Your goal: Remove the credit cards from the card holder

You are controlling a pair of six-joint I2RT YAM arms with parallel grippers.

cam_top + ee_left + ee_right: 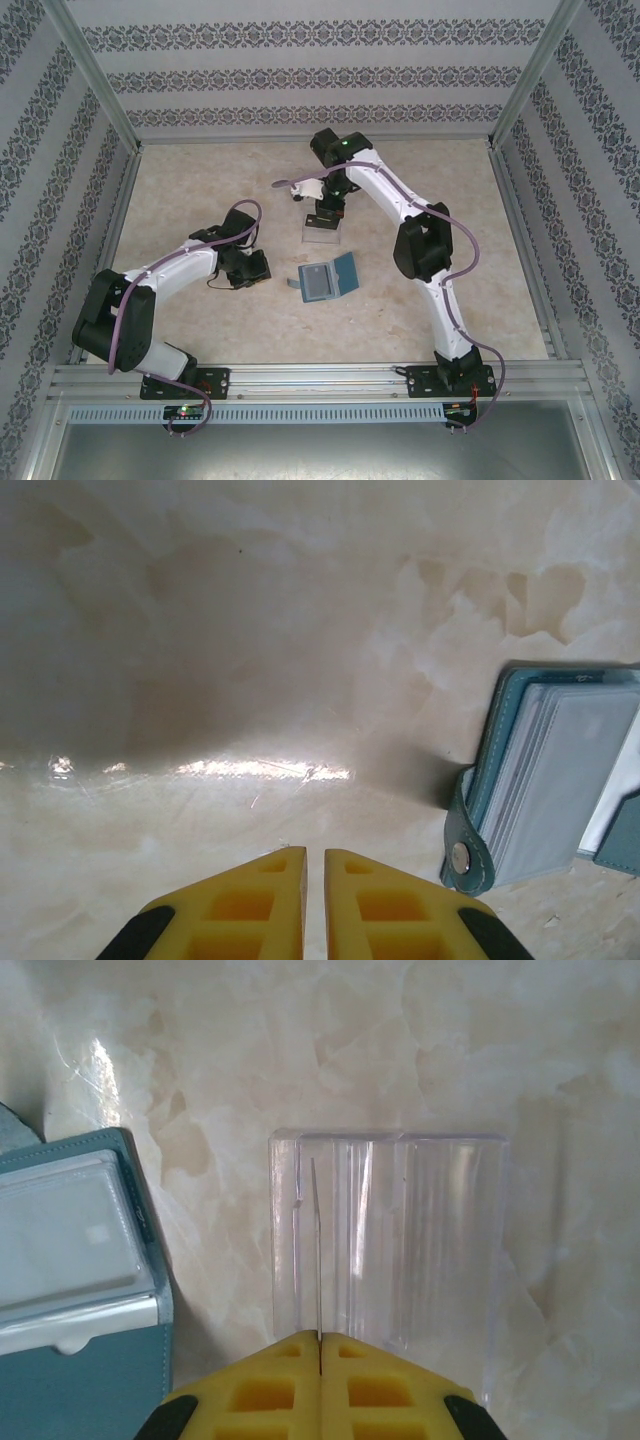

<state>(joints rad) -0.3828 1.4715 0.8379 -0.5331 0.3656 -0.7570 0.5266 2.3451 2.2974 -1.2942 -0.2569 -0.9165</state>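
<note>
Right wrist view gives us the thin rectangular credit card [316, 1250] edge-on, a hairline standing between the yellow pads of the right hand [320, 1340], which is clamped on its near edge over the clear plastic box [440, 1260]. We judge the card light, stiff yet springy, and slick. A grip across its flat faces close to one edge suits it, whereas squeezed by its edges it would bow and pop free.

Beside the box lies the small flat teal bifold card holder [90, 1390], open, its clear sleeves [70, 1230] facing up. Whether another card sits inside we cannot tell. It looks soft and light, likely to slide on the glossy marbled desk [250, 630] when a card is drawn, so pinning it near the snap tab [460, 858] would help. Near it the left hand [314, 852] hovers, pads almost together on nothing.
</note>
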